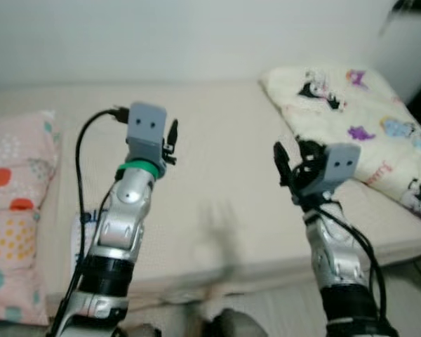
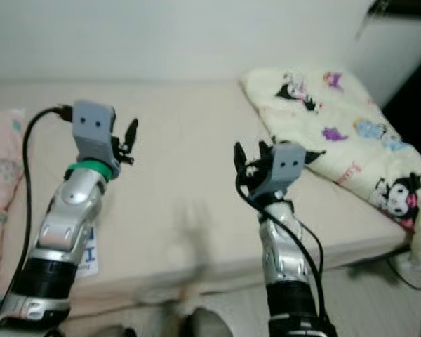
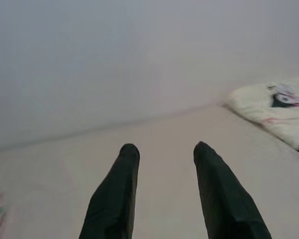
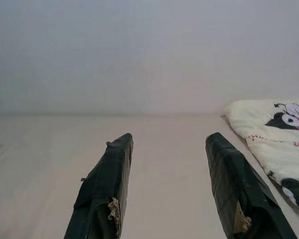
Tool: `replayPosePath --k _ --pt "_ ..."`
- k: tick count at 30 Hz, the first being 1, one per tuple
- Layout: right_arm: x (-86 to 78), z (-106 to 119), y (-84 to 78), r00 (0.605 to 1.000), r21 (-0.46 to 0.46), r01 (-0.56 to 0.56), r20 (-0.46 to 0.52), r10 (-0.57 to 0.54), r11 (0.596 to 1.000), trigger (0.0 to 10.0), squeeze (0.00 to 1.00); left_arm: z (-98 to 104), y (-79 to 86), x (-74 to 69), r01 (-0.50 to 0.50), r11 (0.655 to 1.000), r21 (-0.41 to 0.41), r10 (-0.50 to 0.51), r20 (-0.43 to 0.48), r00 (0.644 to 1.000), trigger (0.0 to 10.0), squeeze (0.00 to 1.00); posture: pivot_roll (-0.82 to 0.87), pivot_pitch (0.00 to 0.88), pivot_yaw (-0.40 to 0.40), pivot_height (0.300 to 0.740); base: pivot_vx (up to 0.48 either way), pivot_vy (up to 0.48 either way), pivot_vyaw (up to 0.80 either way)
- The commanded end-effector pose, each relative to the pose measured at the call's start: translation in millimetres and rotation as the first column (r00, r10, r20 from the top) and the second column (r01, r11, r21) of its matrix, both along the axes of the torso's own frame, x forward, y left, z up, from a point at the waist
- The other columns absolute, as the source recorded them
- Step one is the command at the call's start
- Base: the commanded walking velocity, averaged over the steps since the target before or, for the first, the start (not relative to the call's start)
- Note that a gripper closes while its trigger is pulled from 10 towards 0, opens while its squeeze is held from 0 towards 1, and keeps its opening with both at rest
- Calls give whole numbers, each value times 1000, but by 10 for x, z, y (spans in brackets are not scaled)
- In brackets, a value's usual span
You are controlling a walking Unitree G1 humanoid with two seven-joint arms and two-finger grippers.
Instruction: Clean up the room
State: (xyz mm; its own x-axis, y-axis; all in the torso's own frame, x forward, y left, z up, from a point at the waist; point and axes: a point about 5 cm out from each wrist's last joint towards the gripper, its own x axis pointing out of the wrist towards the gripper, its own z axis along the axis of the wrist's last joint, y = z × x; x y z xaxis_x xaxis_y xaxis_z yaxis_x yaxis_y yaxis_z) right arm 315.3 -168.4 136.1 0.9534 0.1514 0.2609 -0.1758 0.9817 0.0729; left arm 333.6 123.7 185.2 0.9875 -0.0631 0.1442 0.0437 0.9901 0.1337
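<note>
While raised over bare bed (image 1: pixel 217 147), left gripper (image 3: pixel 164 149) and right gripper (image 4: pixel 167 142) parted, empty; blanket (image 1: pixel 358 119) at right edge.

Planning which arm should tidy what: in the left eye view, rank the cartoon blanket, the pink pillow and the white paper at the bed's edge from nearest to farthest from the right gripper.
From the right gripper:
1. Cartoon blanket, just to its right on the bed.
2. White paper, across the bed by the left arm.
3. Pink pillow, at the far left end.
</note>
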Motion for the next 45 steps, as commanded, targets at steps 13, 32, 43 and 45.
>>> replayPosePath --k 13,32,43,45 --pt "-25 -56 -60 1000 4 16 -25 -16 1000 10000 0 -34 -57 -10 14 1000 3 -14 -13 1000 10000 0 -74 0 0 740 0 -378 0" --pt "-32 -72 -47 999 12 16 -35 -16 1000 10000 0 -39 -32 -3 5 1000 7 -5 -17 1000 10000 0 -74 0 7 740 0 -367 0" --pt "-23 -80 -100 998 47 47 -51 -45 998 10000 0 -39 -28 1 4 1000 10 -4 -20 1000 10000 0 -75 0 10 740 0 -351 396" --pt "-22 -80 -107 997 69 50 -55 -47 996 10000 0 -40 -29 0 4 1000 11 -4 -20 1000 10000 0 -75 0 10 740 0 -336 0"
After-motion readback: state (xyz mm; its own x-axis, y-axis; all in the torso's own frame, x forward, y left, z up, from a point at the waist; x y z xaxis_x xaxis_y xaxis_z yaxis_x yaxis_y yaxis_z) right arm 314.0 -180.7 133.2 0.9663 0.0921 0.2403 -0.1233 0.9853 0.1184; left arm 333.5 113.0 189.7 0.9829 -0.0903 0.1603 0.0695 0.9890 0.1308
